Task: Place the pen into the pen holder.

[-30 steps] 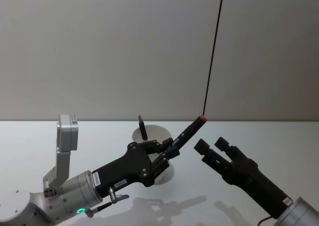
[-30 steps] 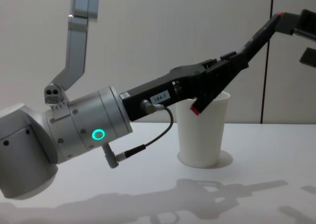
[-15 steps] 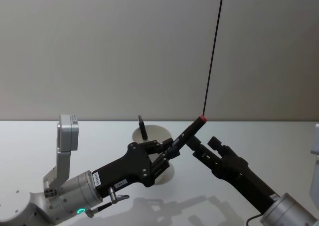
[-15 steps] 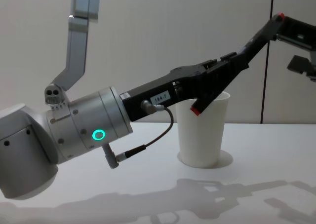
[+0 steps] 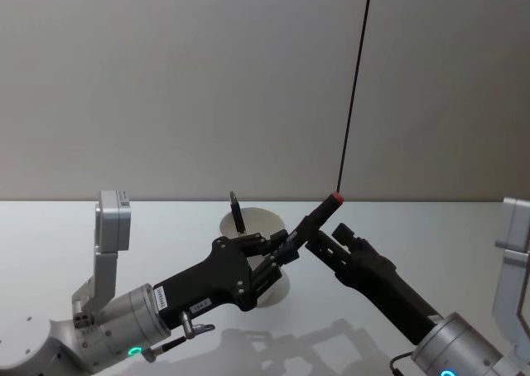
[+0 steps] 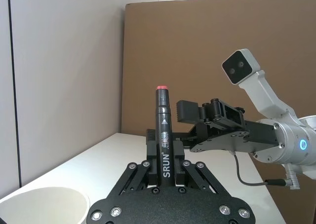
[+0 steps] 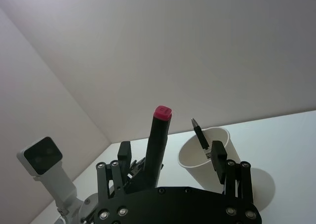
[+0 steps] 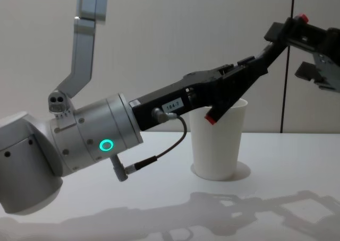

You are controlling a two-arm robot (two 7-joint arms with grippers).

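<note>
Alpha Bot 2's left gripper (image 5: 286, 245) is matte black, studded with silver screws (image 6: 132, 166) and tagged with a white label (image 8: 173, 105). A thin black cable (image 8: 166, 149) loops under its silver wrist (image 8: 87, 137), where a green ring light (image 8: 107, 144) glows. The right gripper (image 5: 330, 235) matches, behind it a white link (image 5: 515, 227).

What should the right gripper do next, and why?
Probably close the right gripper on the pen: its open fingers flank the upper shaft, while the left gripper is shut on the lower end by the white paper cup.
</note>
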